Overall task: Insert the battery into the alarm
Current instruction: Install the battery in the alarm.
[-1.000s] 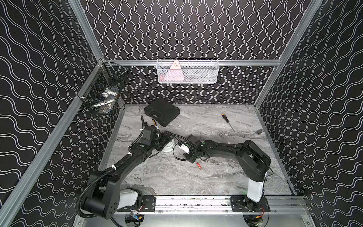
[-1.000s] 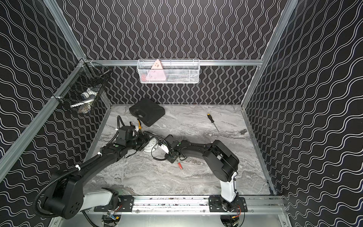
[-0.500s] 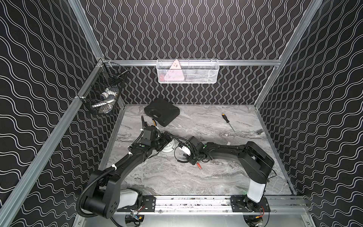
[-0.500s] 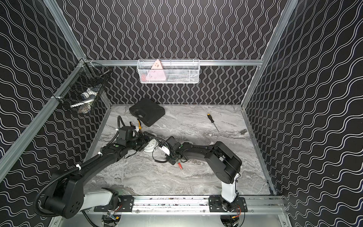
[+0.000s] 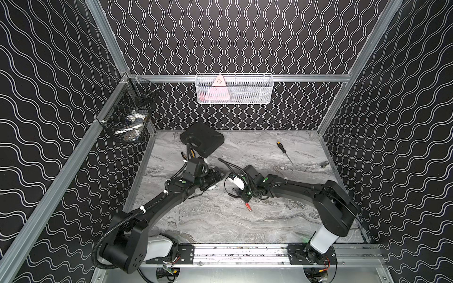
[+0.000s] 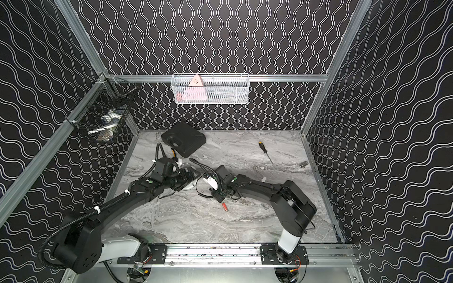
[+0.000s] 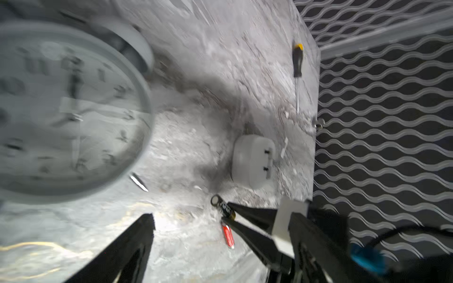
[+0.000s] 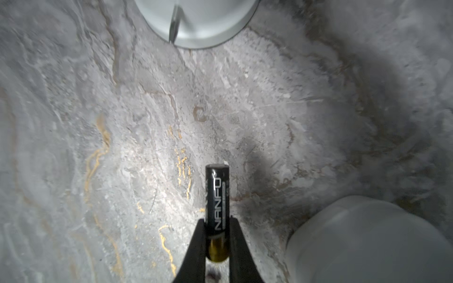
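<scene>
Change: R end effector (image 8: 217, 226) is finishing closing vs. a sec. ago, now pinching battery (image 8: 217, 196); L end effector (image 5: 217, 176) is widening.
Meaning: pick-up looking done; carrying to alarm (image 7: 68, 110) is coming next.
R end effector: pressing together on battery nr its gold end, black end sticking out.
L end effector: standing spread, gripping nothing; alarm just beside it.
Battery: hanging nr desk (image 5: 245, 227) centre, btwn alarm and white plastic part (image 7: 252, 160).
Alarm: sitting toward desk's left edge, face showing, blurred.

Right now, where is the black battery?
In the right wrist view the black battery is pinched in the right gripper, over the marble table, between the white alarm clock and a white cover.
</scene>
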Robot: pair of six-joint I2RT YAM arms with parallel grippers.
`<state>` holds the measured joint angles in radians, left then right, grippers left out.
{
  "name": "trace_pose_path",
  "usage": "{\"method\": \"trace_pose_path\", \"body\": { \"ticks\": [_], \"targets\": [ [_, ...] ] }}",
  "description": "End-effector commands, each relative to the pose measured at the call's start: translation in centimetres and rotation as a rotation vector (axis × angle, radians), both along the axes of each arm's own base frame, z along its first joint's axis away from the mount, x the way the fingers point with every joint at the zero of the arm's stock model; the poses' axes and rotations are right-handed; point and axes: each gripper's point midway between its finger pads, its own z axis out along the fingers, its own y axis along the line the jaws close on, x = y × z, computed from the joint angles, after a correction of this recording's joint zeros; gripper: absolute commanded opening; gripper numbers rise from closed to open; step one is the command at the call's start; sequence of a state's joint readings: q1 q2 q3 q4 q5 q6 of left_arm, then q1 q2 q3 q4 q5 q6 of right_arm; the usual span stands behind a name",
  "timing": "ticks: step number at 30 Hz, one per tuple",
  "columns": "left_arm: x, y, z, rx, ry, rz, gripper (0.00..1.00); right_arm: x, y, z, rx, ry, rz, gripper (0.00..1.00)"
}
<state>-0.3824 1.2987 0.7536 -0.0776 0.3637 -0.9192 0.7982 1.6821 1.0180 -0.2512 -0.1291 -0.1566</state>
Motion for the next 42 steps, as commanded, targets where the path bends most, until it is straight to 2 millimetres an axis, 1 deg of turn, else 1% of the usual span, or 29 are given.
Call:
{"method": "trace_pose_path", "body": {
  "ticks": [1,3,4,7,10,13,15,18,20,29,37,39,41,42],
  "targets": [
    [0.3,-2.8,1.8,-0.102,-0.031,-0.024,0.89,-0.3,1.7,3.1,0.211,0.054,0.02,0.04],
    [0.0,-4.2,2.0,-0.138,-0.029,-0.045,0.83,-0.3,1.8,4.5,0.284,0.075,0.028,0.05],
    [-0.1,-4.6,1.9,-0.142,-0.027,-0.052,0.81,-0.3,1.7,4.8,0.304,0.079,0.027,0.05],
    [-0.4,-5.3,1.7,-0.136,-0.029,-0.056,0.77,-0.3,1.5,5.9,0.353,0.089,0.028,0.05],
    [-0.4,-6.0,1.5,-0.158,-0.028,-0.057,0.73,-0.4,1.5,6.4,0.375,0.091,0.035,0.05],
    [-0.3,-5.8,1.1,-0.156,-0.026,-0.038,0.69,-0.5,1.4,6.7,0.383,0.091,0.036,0.05],
    [-0.2,-5.8,1.1,-0.164,-0.025,-0.034,0.63,-0.6,1.4,6.9,0.391,0.09,0.035,0.05],
    [-0.1,-6.2,1.0,-0.189,-0.014,-0.035,0.6,-0.6,1.4,7.4,0.407,0.087,0.037,0.05],
    [0.0,-6.4,1.1,-0.206,-0.012,-0.035,0.53,-0.5,1.5,7.6,0.41,0.084,0.038,0.05],
    [0.2,-6.6,1.6,-0.222,-0.01,-0.034,0.29,-0.5,1.6,7.5,0.408,0.09,0.048,0.06],
    [0.2,-7.3,1.1,-0.283,0.031,-0.031,0.16,-0.3,1.7,7.6,0.406,0.079,0.043,0.07],
    [0.2,-7.3,1.3,-0.295,0.033,-0.027,0.14,-0.1,1.7,7.7,0.408,0.076,0.039,0.08],
    [0.2,-7.3,1.4,-0.308,0.035,-0.017,0.1,0.2,1.6,8.0,0.415,0.069,0.025,0.12],
    [0.2,-7.3,1.5,-0.32,0.035,-0.009,0.08,0.4,1.5,8.2,0.424,0.063,0.016,0.13]
  ]
}}
